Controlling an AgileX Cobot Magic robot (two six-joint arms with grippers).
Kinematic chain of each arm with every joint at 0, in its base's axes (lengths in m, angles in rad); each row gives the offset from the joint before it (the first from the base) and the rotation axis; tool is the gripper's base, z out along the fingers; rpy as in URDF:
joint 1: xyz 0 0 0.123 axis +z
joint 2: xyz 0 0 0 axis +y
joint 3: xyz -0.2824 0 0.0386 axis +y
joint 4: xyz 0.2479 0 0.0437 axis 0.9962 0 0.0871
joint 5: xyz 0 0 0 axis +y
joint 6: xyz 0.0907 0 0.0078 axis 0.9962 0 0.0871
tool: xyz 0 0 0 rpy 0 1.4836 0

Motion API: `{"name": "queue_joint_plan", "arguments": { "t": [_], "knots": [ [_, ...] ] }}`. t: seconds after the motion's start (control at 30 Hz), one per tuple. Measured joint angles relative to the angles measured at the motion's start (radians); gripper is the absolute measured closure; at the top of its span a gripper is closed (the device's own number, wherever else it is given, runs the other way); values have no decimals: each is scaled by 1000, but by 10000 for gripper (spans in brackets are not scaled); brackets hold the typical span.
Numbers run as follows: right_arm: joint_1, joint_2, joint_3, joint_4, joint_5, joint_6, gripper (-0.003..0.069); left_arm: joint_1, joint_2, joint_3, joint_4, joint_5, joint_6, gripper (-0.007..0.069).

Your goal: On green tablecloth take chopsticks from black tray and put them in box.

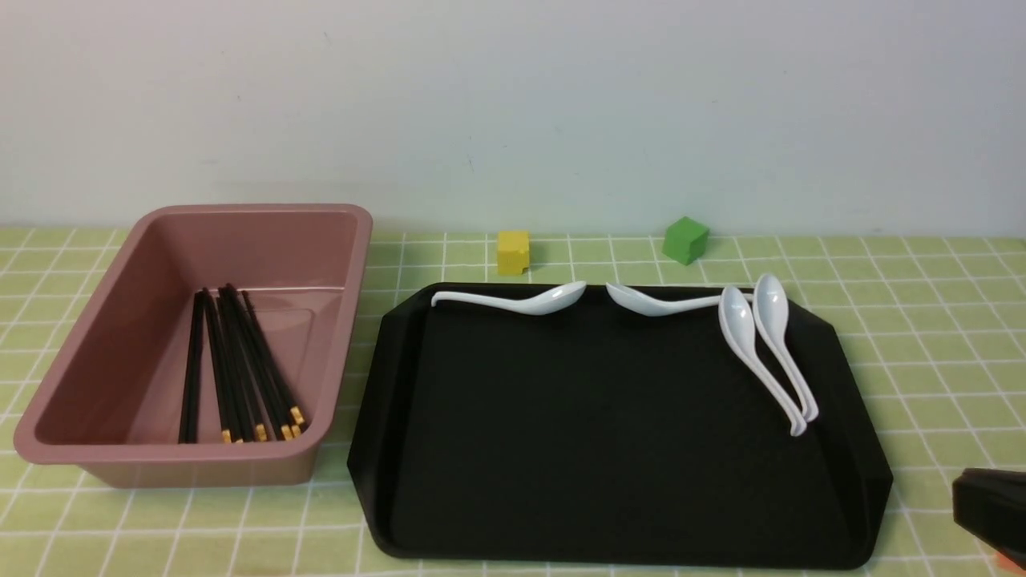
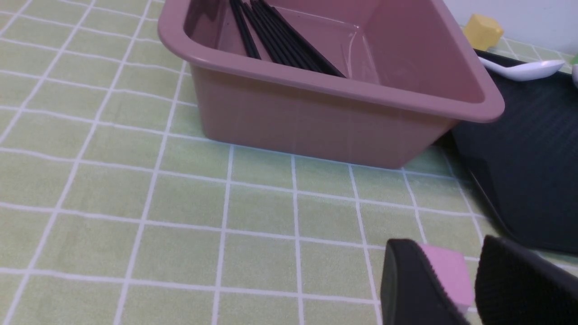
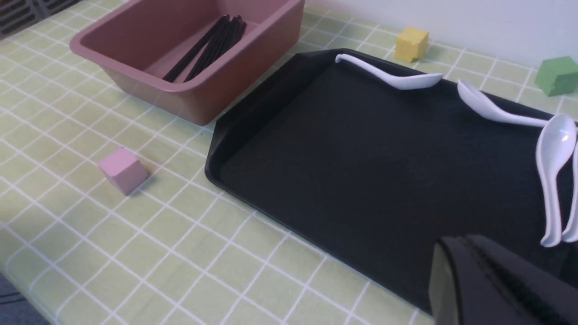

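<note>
Nearest to us, our right gripper [image 3: 505,289] hangs to the right of the near right corner of the black tray [image 1: 609,449], its ridged black jaws pressed together with nothing between them. Our left gripper [image 2: 474,289] hovers low over the green tablecloth [image 2: 135,189], jaws parted and empty, a small pink cube [image 2: 445,273] showing on the cloth between and beyond them. The cloth is a soft yellow-green with thin white lines squaring it off across the tabletop. The tray is matte, flat and wide, with cut-off corners and a low raised rim; only glossy white spoons lie on it, one pair [image 1: 769,353] nested side by side toward its right and two more [image 1: 513,300] along the far rim. Just left of the tray sits the box [image 1: 104,353], a deep dusty-pink plastic bin with sloping walls and a rolled rim. The chopsticks [image 1: 232,369] all lie bundled inside it, thin and black, their gold-banded ends toward us. Farthest off, by the pale wall, stand a yellow cube [image 1: 513,252] and a green cube [image 1: 685,240].
</note>
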Motion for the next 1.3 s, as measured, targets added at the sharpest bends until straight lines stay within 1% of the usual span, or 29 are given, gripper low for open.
{"name": "queue_joint_plan", "arguments": {
  "t": [0.1,0.17,0.27,0.33,0.4,0.53,0.7,0.77,0.8,0.83,0.9,1.0,1.13,1.3],
  "knots": [
    [0,-7,4,22,-9,-5,632,0,0,0,0,0,0,386],
    [-5,-21,22,27,-55,-29,629,0,0,0,0,0,0,386],
    [-44,-54,70,47,-129,-86,626,0,0,0,0,0,0,386],
    [-108,-99,142,78,-209,-140,626,0,0,0,0,0,0,386],
    [-191,-154,209,119,-260,-191,626,0,0,0,0,0,0,386],
    [-368,-320,350,166,-292,-255,619,0,0,0,0,0,0,386],
    [-551,-478,461,175,-292,-275,615,0,0,0,0,0,0,386],
    [-581,-497,482,180,-292,-275,615,0,0,0,0,0,0,386],
    [-624,-506,503,185,-292,-275,613,0,0,0,0,0,0,386],
    [-645,-507,519,187,-292,-276,610,0,0,0,0,0,0,386],
    [-677,-507,543,189,-292,-277,608,0,0,0,0,0,0,386],
    [-696,-507,576,190,-292,-277,604,0,0,0,0,0,0,386],
    [-697,-507,594,190,-282,-277,599,0,0,0,0,0,0,386],
    [-697,-507,589,190,-225,-277,591,0,0,0,0,0,0,386]
  ]
}}
